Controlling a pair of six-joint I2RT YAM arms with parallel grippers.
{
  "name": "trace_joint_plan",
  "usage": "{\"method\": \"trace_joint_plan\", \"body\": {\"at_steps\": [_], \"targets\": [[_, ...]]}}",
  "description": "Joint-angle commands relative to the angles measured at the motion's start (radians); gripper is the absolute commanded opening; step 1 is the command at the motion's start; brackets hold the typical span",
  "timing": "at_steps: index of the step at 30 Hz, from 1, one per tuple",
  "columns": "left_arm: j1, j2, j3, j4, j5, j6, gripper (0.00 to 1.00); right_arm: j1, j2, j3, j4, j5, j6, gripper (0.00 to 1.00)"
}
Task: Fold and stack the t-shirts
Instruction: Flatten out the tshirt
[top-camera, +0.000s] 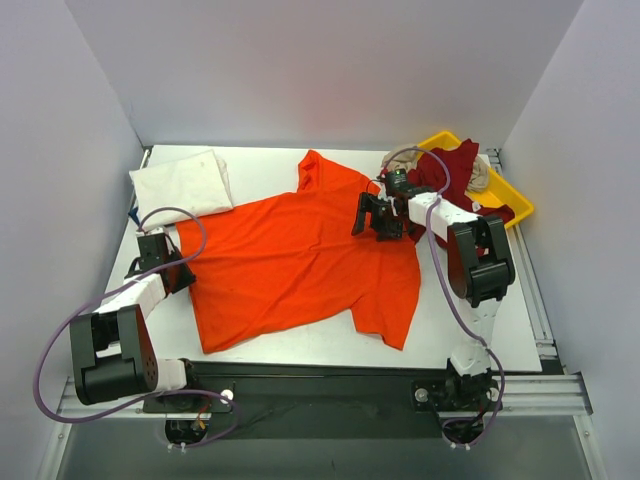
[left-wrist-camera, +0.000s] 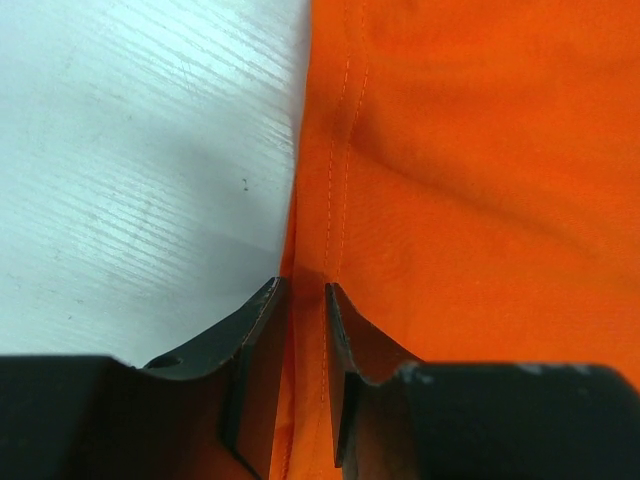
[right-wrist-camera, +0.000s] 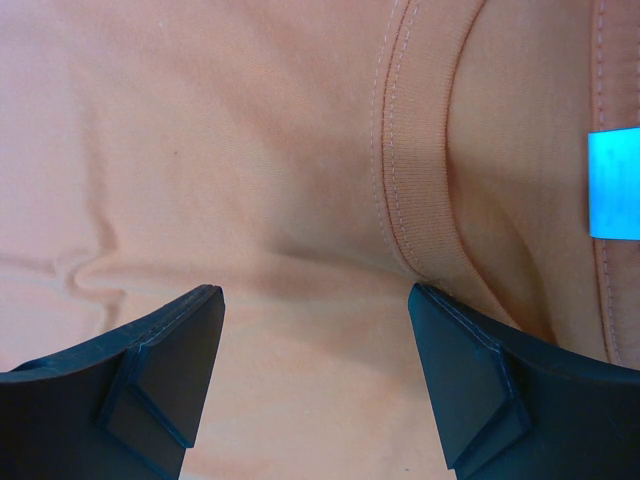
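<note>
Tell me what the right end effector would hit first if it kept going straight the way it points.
Most likely the orange t-shirt, just beside its collar: the right end effector points at the spread cloth, jaws wide apart. How near it hangs is unclear.

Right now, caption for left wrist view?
Left tool, jaws narrowly apart, straddles stitched hem of the orange t-shirt on the table.

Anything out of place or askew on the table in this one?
The orange t-shirt lies spread but turned askew, with its collar toward the right. In the yellow tray, the dark red t-shirt is heaped loosely and drapes over the near rim. The white t-shirt is folded neatly.
</note>
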Motion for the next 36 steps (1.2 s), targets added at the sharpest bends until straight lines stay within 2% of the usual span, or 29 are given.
{"method": "trace_joint_plan", "body": {"at_steps": [1, 7, 9, 10, 13, 14, 24, 30, 36], "targets": [[-0.008, -0.006, 0.026, -0.012, -0.007, -0.022, 0.33, -0.021, 0.057, -0.009, -0.059, 0.059, -0.034, 0.77], [-0.014, 0.028, 0.049, -0.03, 0.002, -0.025, 0.32, -0.023, 0.054, -0.01, -0.059, 0.059, -0.035, 0.77], [-0.016, 0.022, 0.043, -0.019, 0.004, -0.023, 0.26, -0.021, 0.057, -0.009, -0.059, 0.06, -0.035, 0.77], [-0.016, 0.023, 0.041, -0.015, 0.004, -0.02, 0.16, -0.021, 0.057, -0.009, -0.06, 0.059, -0.034, 0.77], [-0.016, 0.025, 0.041, -0.012, 0.004, -0.019, 0.01, -0.023, 0.06, -0.007, -0.06, 0.06, -0.035, 0.77], [-0.015, 0.026, 0.041, -0.013, 0.004, -0.017, 0.0, -0.023, 0.062, -0.006, -0.062, 0.062, -0.034, 0.77], [-0.013, -0.039, 0.04, -0.024, -0.105, 0.0, 0.0, -0.031, 0.089, 0.014, -0.079, 0.089, -0.035, 0.78], [-0.011, -0.085, 0.024, -0.001, -0.114, 0.003, 0.0, -0.031, 0.097, 0.023, -0.088, 0.089, -0.035, 0.78], [0.007, -0.044, 0.037, 0.01, -0.105, 0.015, 0.0, -0.031, 0.097, 0.026, -0.093, 0.089, -0.035, 0.78]]}}
